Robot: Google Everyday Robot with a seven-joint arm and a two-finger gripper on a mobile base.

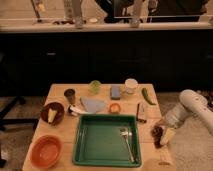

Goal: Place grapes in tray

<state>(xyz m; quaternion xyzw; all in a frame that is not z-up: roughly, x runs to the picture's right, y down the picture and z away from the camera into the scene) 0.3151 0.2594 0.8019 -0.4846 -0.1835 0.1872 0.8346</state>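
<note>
Have pincer (166,135) down at small dark red-purple grape bunch (158,132), just right of large rectangular green plastic tray (79,144); can't tell if gripping.

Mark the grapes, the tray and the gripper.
grapes (157,132): camera view, middle of the dark bunch right of the tray.
tray (100,142): camera view, bare green floor.
gripper (167,136): camera view, pale tip just right of the grapes.

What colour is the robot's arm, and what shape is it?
The arm is white-grey, thick and rounded like a bent tube, with no cables or markings showing. Its gripper is cream-coloured and sits right of the green tray.
</note>
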